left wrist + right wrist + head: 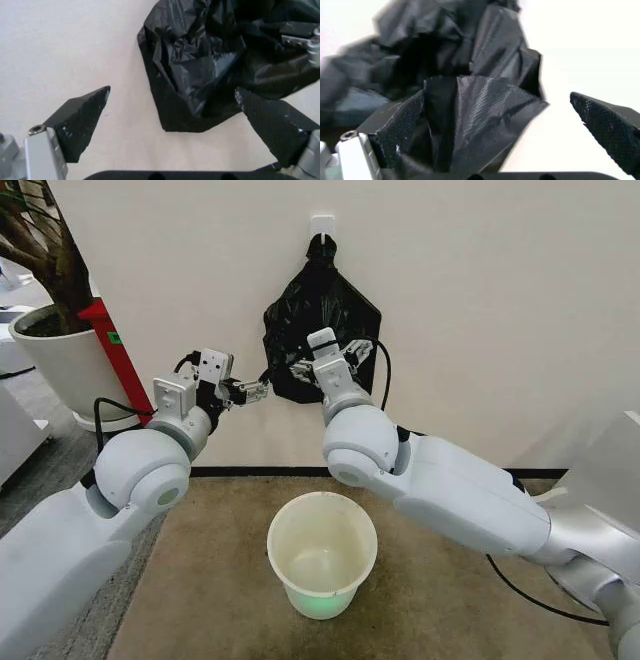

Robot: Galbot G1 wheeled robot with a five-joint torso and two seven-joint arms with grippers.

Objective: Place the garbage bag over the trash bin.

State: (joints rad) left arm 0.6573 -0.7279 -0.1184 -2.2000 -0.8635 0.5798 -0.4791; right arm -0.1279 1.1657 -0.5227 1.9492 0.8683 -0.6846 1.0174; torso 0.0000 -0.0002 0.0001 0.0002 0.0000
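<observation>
Crinkly black plastic (318, 305) hangs by a knotted top from a white wall hook (322, 225); I cannot separate the single garbage bag from the rest of this bundle. My right gripper (325, 365) is open against its lower front. In the right wrist view a pleated fold of the black plastic (475, 112) lies between the spread fingers of that gripper (496, 96). My left gripper (252, 391) is open at the bundle's lower left corner (185, 112), which sits just beyond its fingertips (90, 108). The trash bin (322, 525), white and round, stands upright on the floor below.
A large white plant pot (60, 370) and a red post (118, 355) stand at the left by the wall. Brown carpet (210, 580) surrounds the bin. A black baseboard (250, 472) runs along the wall. White furniture (610, 470) shows at the right edge.
</observation>
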